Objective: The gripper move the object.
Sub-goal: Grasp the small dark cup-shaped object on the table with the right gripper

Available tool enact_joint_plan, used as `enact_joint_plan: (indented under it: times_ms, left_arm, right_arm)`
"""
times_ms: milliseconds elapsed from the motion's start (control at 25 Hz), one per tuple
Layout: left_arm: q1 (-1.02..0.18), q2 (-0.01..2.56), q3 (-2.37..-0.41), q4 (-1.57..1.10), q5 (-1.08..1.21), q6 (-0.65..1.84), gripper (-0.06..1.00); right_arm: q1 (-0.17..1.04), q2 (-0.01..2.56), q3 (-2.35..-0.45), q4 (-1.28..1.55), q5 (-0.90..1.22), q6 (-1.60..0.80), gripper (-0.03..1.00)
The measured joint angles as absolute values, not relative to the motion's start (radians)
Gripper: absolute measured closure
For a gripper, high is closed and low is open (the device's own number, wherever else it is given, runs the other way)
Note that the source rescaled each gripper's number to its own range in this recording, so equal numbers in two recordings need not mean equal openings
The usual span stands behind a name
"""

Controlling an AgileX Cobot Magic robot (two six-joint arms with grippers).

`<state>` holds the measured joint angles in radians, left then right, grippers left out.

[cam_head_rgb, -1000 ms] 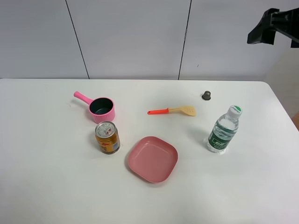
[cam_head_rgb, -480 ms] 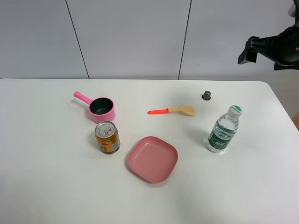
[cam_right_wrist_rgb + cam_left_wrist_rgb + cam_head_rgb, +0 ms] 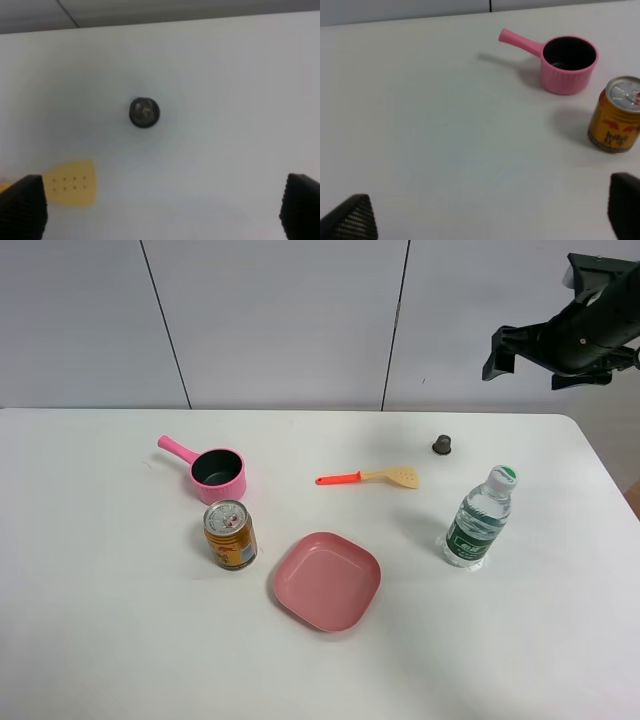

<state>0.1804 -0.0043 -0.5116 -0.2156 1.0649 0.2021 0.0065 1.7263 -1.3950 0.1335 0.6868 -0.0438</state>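
Note:
The object, a tiny dark grey-brown knob (image 3: 442,445), stands alone on the white table (image 3: 100,620) at the back right. In the right wrist view the knob (image 3: 144,112) lies ahead, between the lines of my two fingertips. My right gripper (image 3: 497,352) hangs high in the air above and to the right of the knob, open and empty; the right wrist view (image 3: 160,210) shows its jaws wide apart. My left gripper (image 3: 487,217) is open and empty over bare table and is out of the exterior high view.
A pink pot (image 3: 217,474) and a gold can (image 3: 230,534) stand at the left. A pink plate (image 3: 327,580) lies at centre front. An orange-handled spatula (image 3: 370,477) lies left of the knob. A water bottle (image 3: 479,519) stands in front of the knob.
My right gripper has moved left and a little lower from the top right corner, nearer to above the knob. Nothing on the table has moved.

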Motion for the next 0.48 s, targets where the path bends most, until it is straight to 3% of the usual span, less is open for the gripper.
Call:
enact_joint_plan:
  times_ms: [480]
  left_arm:
    - [0.18, -0.004, -0.512, -0.216, 1.065, 0.202, -0.06]
  right_arm:
    - [0.03, 2.003, -1.665, 0.129, 0.883, -0.05, 0.11]
